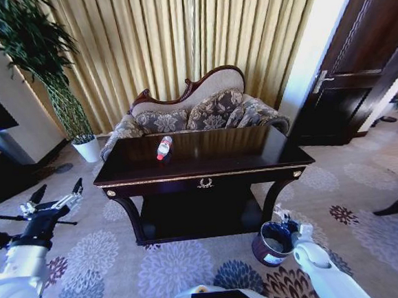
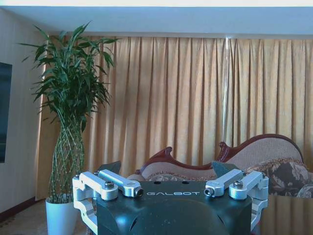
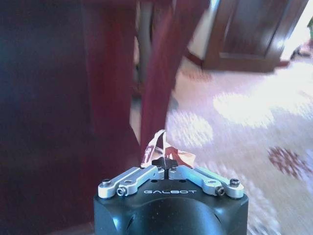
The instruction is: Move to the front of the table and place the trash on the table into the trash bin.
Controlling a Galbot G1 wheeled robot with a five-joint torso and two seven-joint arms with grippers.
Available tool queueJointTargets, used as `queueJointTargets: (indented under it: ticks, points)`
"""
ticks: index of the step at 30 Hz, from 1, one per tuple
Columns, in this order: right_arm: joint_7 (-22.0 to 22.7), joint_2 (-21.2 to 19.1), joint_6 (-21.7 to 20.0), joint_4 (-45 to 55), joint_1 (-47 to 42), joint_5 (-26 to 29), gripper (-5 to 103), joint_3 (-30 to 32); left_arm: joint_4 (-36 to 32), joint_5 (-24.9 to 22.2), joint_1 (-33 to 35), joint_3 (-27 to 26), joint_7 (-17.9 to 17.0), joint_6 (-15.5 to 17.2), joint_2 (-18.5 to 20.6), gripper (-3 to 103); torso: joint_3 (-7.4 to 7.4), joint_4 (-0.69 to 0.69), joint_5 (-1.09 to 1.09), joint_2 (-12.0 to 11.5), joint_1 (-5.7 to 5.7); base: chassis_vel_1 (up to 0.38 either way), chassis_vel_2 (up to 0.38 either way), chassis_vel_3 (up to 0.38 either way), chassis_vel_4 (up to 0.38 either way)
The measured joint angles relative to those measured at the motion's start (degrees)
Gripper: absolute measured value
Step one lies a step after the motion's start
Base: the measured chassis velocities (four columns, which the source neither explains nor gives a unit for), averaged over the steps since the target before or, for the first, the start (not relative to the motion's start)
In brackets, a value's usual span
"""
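The right claw [image 3: 166,164], clenched on a crumpled wrapper [image 3: 164,152], hangs just above the trash bin [image 1: 274,243] beside the desk [image 1: 207,163], while the left claw [image 1: 55,198] waits released, bottle [image 1: 164,147] on the desk.

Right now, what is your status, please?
Left claw open, idle beside table. Right claw shut on paper wad, over trash bin. Bottle lying on table. Nothing blocking.

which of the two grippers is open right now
The left gripper, raised to the left of the table, has its fingers spread wide apart. The right gripper, low beside the trash bin, is pinched shut on a crumpled scrap.
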Motion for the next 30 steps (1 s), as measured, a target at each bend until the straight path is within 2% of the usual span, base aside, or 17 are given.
queueJointTargets:
  ticks: [6,9,13,14,16,18,22,24,25,26,28,30]
  points:
    - [-0.53,2.06,0.93,-8.88,3.11,-3.0,0,-0.44,-0.31,-0.01,0.2,-0.15,-0.02,-0.07,0.0,100,0.0,-0.01,0.0,0.0,-0.01,0.0,0.0,0.0,0.0]
    - [-0.65,2.43,0.96,-9.22,3.26,-3.35,-2,-0.5,-0.4,-0.04,0.17,-0.2,-0.07,-0.11,0.05,100,0.0,0.0,0.0,0.0,0.0,0.0,0.0,0.0,0.0]
    - [-2.64,3.13,0.98,-7.81,3.01,-4.07,20,-0.45,-0.4,-0.03,-0.1,0.11,-0.3,-0.15,0.0,100,0.0,0.0,-0.02,0.0,-0.01,0.0,0.0,0.0,0.0]
    - [-2.64,3.13,0.98,-7.81,3.01,-4.07,20,-0.45,-0.4,-0.03,-0.1,0.11,-0.3,-0.15,0.0,100,0.0,0.0,-0.02,0.0,-0.01,0.0,0.0,0.0,0.0]
    - [-3.0,3.42,0.98,-7.28,2.98,-4.58,30,-0.37,-0.41,-0.02,-0.12,0.26,-0.36,-0.16,-0.18,100,0.0,0.0,-0.01,0.0,-0.01,0.0,0.0,0.0,0.0]
    - [-3.04,3.45,0.98,-7.21,2.98,-4.64,30,-0.36,-0.41,-0.01,-0.11,0.26,-0.37,-0.17,-0.2,100,0.0,0.0,-0.01,0.0,-0.01,0.0,0.0,0.0,0.0]
    - [-3.19,3.64,0.98,-7.05,2.91,-5.1,51,-0.29,-0.24,-0.01,0.2,0.13,-0.41,-0.96,-0.28,100,0.0,0.0,0.0,0.0,0.0,0.0,0.0,0.0,0.0]
    - [-3.19,3.67,0.98,-7.02,2.89,-5.1,51,-0.27,-0.17,0.0,0.25,0.11,-0.41,-1.03,-0.3,100,0.0,0.0,-0.01,0.0,0.0,0.0,0.0,0.0,0.0]
    - [-3.2,3.81,0.98,-6.85,2.81,-5.12,63,-0.22,-0.06,0.0,0.39,0.05,-0.41,-1.19,-0.34,100,0.0,0.0,-0.01,0.0,-0.01,0.0,0.0,0.0,0.0]
    - [-3.2,3.9,0.98,-6.73,2.78,-5.12,68,-0.18,-0.03,0.01,0.44,0.03,-0.41,-1.22,-0.38,100,-0.01,0.0,-0.01,0.01,0.0,0.0,0.0,0.0,0.0]
    - [-3.21,3.96,0.98,-6.65,2.76,-5.12,68,-0.14,-0.03,0.01,0.46,0.03,-0.41,-1.23,-0.39,100,0.0,0.0,-0.01,0.0,0.0,0.0,0.0,0.0,0.0]
    - [-3.21,4.08,0.98,-6.5,2.77,-5.12,79,-0.07,-0.03,0.01,0.45,0.02,-0.41,-1.26,-0.41,100,0.0,0.0,-0.01,0.0,0.0,0.0,0.0,0.0,0.0]
